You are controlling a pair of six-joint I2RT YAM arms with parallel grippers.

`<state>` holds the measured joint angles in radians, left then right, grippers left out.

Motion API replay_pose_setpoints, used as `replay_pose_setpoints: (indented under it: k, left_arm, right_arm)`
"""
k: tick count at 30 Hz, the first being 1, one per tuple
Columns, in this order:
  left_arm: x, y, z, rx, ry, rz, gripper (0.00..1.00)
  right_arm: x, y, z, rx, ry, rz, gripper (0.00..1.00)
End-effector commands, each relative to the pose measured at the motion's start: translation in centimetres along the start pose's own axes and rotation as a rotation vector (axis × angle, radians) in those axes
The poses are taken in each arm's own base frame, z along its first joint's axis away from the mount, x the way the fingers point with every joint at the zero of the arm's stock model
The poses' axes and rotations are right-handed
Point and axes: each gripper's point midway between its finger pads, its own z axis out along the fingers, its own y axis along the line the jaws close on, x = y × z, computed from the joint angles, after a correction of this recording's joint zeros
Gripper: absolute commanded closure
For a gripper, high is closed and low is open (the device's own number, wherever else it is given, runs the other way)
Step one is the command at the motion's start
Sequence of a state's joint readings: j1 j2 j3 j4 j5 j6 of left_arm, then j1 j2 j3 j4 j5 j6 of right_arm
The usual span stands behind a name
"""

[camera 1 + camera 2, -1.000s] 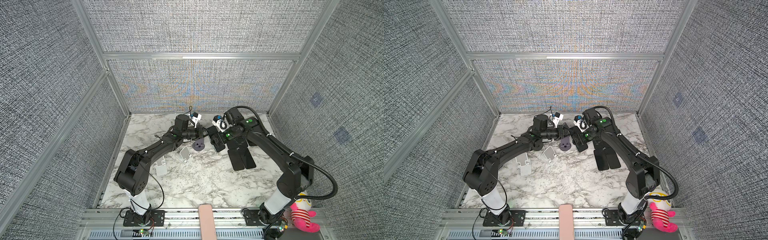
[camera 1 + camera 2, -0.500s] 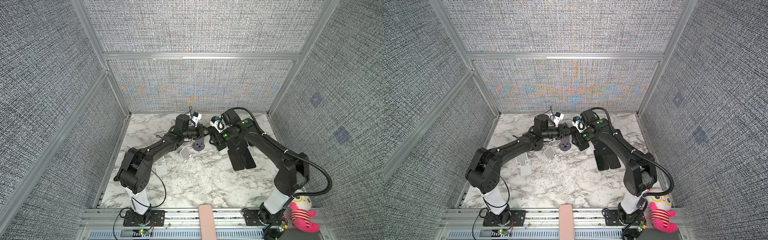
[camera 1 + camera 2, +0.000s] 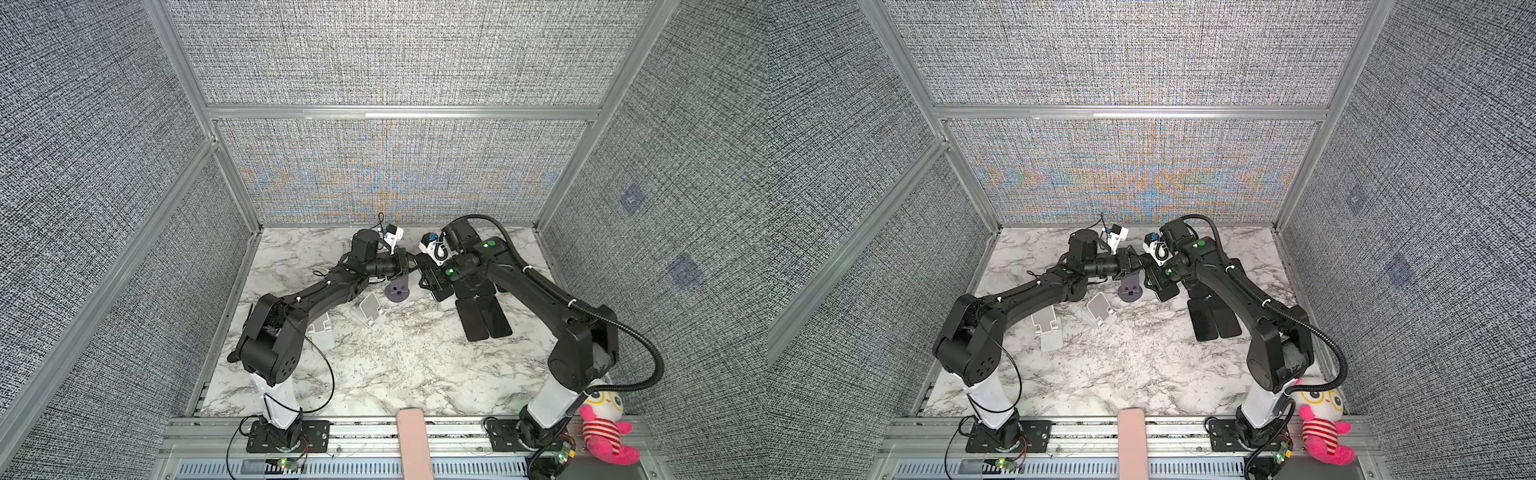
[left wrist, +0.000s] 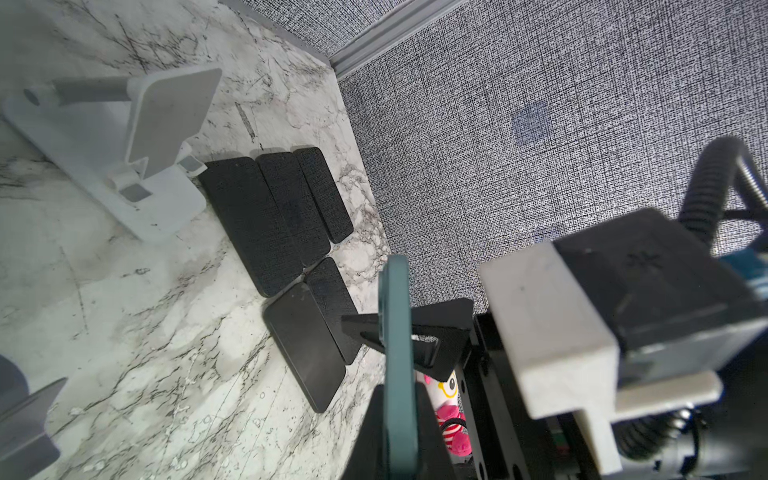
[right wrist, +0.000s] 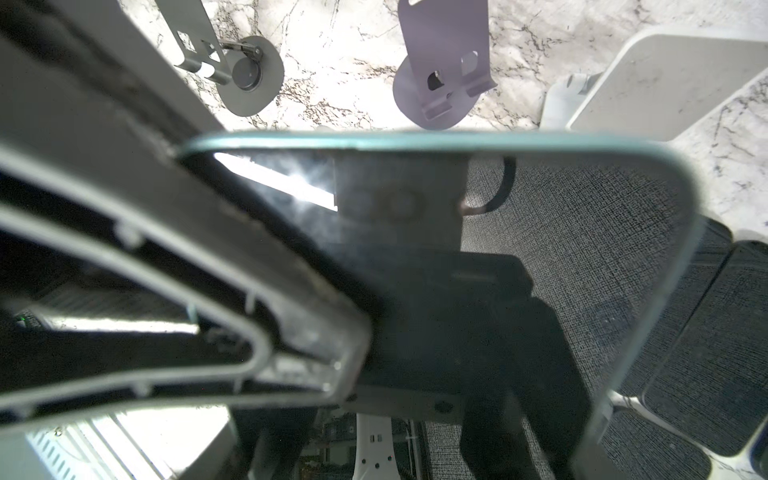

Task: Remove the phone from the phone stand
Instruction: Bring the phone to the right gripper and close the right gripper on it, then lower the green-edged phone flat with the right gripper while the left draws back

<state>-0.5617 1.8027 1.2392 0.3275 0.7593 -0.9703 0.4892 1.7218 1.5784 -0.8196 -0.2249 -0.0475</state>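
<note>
Showing slim phone (image 4: 397,291), teal-rimmed, glossy dark face, reflective

A pink plush toy (image 3: 602,430) sits just off the marble table's (image 3: 395,365) front corner.

A white marble-patterned table (image 3: 407,374) carries a cluster of flat black phones (image 3: 482,320), three white stands (image 3: 371,311) and a purple stand (image 3: 397,290) towards its far end.
</note>
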Motion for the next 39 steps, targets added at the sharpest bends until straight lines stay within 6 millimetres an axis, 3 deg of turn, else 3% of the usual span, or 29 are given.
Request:
replay_pose_setpoints:
  k: [1, 5, 8, 13, 17, 21, 23, 30, 39]
  left_arm:
    - [-0.6, -1.2, -0.1, 0.051, -0.021, 0.032, 0.74]
    - [-0.6, -1.3, -0.2, 0.046, -0.02, 0.039, 0.64]
    - [-0.7, -1.0, -0.3, 0.026, -0.02, 0.046, 0.6]
    - [-1.2, -0.9, -1.4, -0.039, -0.035, 0.101, 0.59]
    - [-1.7, -1.2, -2.3, -0.101, -0.028, 0.159, 0.58]
    - [-2.3, -1.6, -2.7, -0.095, -0.015, 0.174, 0.58]
    - [-2.5, -1.6, -2.8, -0.094, -0.012, 0.179, 0.59]
    - [-2.1, -0.8, -4.3, -0.196, -0.026, 0.227, 0.61]
    - [-0.7, -0.3, -6.7, -0.274, -0.039, 0.265, 0.61]
  right_arm:
    - [-0.3, -0.4, -0.3, 0.016, -0.008, 0.002, 0.56]
    - [0.3, -0.7, -0.5, -0.011, 0.001, -0.014, 0.61]
    - [1.3, -2.1, -0.7, 0.013, 0.016, -0.019, 0.62]
    - [4.9, -7.5, -2.0, 0.115, 0.048, 0.027, 0.68]
    - [9.0, -13.0, -3.4, 0.232, 0.083, 0.101, 0.84]
    - [12.6, -17.0, -4.0, 0.303, 0.131, 0.172, 0.93]
    - [14.2, -18.4, -3.8, 0.31, 0.161, 0.209, 0.99]
    - [19.0, -23.3, -1.5, 0.296, 0.281, 0.329, 0.99]
    - [20.2, -26.4, 0.8, 0.296, 0.289, 0.352, 0.97]
